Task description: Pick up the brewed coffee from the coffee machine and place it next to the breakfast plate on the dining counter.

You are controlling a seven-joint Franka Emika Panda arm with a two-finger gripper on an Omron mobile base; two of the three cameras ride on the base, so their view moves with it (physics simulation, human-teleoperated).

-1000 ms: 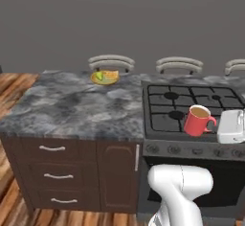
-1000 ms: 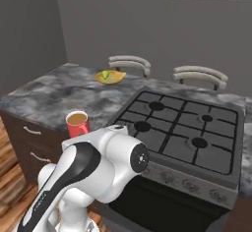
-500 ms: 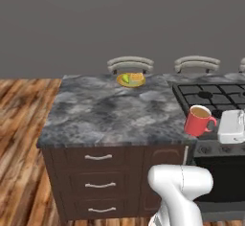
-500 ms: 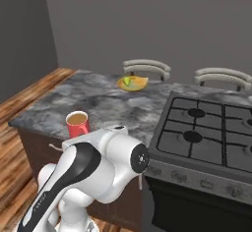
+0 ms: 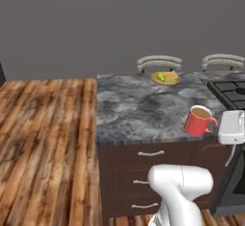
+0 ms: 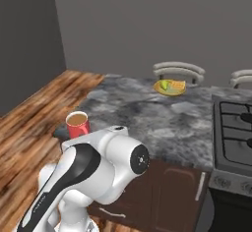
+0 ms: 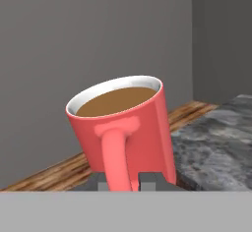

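Fingers point(image 7: 123, 181) pinch mug point(image 7: 123, 128) by its handle, coffee near brim. Judgement: carry level across table point(image 5: 139, 110), set down just beside yellow plate point(image 5: 165, 78).

base cams: behind arm, left+right, looking down | shared: grey-white marbled stone counter point(image 5: 139, 110) point(image 6: 162, 115) | hand cam: close on red-coral coffee mug point(image 7: 125, 130)

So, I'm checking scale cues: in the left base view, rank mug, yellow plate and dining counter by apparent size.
1. dining counter
2. mug, though nearer the camera
3. yellow plate, farther back, so true size against the mug stays unsure
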